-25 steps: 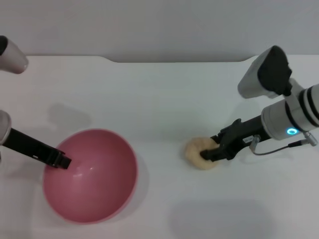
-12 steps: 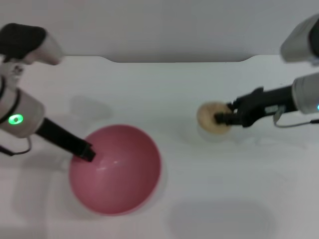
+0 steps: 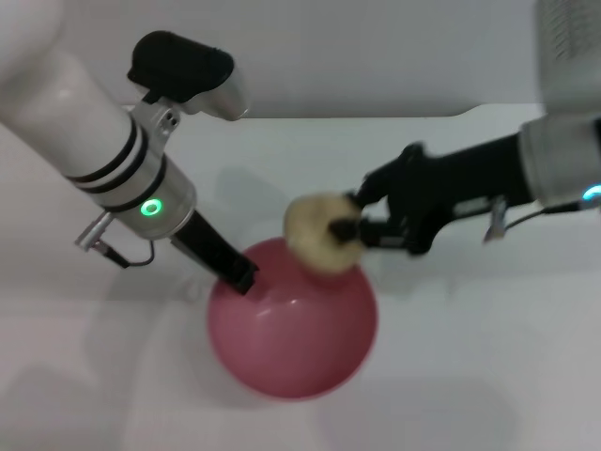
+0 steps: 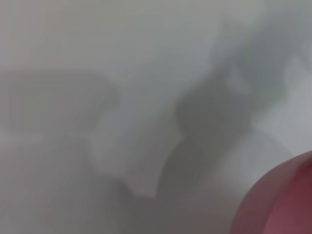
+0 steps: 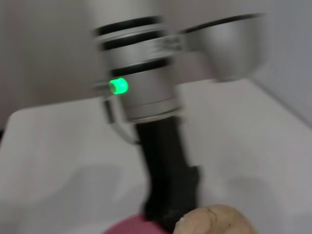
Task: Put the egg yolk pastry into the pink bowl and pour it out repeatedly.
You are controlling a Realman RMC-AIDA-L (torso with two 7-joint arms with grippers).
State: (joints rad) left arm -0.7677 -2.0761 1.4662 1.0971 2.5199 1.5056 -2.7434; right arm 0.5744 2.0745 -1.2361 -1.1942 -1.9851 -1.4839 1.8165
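Robot test bench in a lab-type setting; nothing domestic on view. Plain white tabletop point(image 3: 488, 357) filling the head view, matte, unmarked, with a shallow rectangular notch point(image 3: 338, 114) cut into its far edge at 12 o'clock. Bare pale grey wall point(image 3: 376, 47) behind, without shelves, fittings or decoration. Two white-and-black arms with lit status rings, green point(image 3: 148, 208) at 9 o'clock, blue point(image 3: 591, 194) at 3 o'clock. Only props: one pink bowl point(image 3: 293, 324) near 6 o'clock and one egg yolk pastry point(image 3: 319, 233) at centre. Soft, even overhead lighting, faint shadows on the surface.
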